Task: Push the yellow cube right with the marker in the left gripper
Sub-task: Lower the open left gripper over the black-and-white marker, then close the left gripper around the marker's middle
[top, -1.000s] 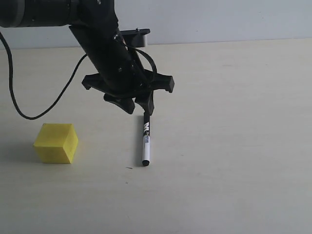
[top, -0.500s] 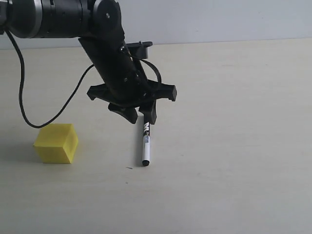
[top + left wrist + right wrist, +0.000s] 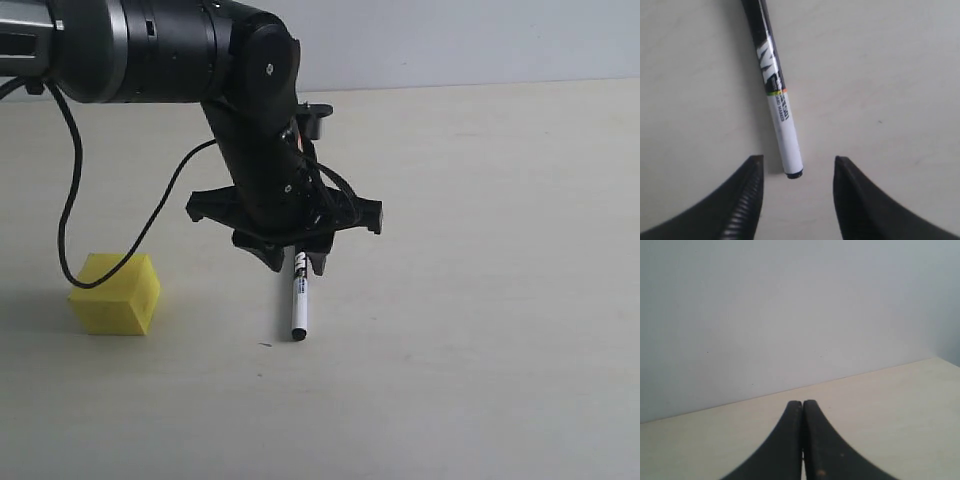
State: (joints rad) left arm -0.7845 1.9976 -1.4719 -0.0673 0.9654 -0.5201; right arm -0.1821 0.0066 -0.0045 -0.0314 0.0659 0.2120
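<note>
The marker (image 3: 298, 300) lies flat on the table, white end toward the camera, its black cap end hidden under my left gripper (image 3: 296, 262). That gripper hovers open just above it, one finger on each side. In the left wrist view the marker (image 3: 775, 95) runs away from the gripper (image 3: 798, 160), and its white butt end sits just ahead of the gap between the spread fingertips (image 3: 754, 167), touching neither. The yellow cube (image 3: 115, 293) stands on the table well to the left, apart from both. My right gripper (image 3: 803, 402) is shut on nothing and does not show in the exterior view.
The pale table (image 3: 480, 300) stretches to the right and front. A black cable (image 3: 68, 230) loops down from the left arm across the view of the cube's upper part. A light wall runs along the table's far edge.
The left arm has swung right and toward the camera, and its open gripper has dropped lower over the marker's cap end. Marker and cube have not moved.
</note>
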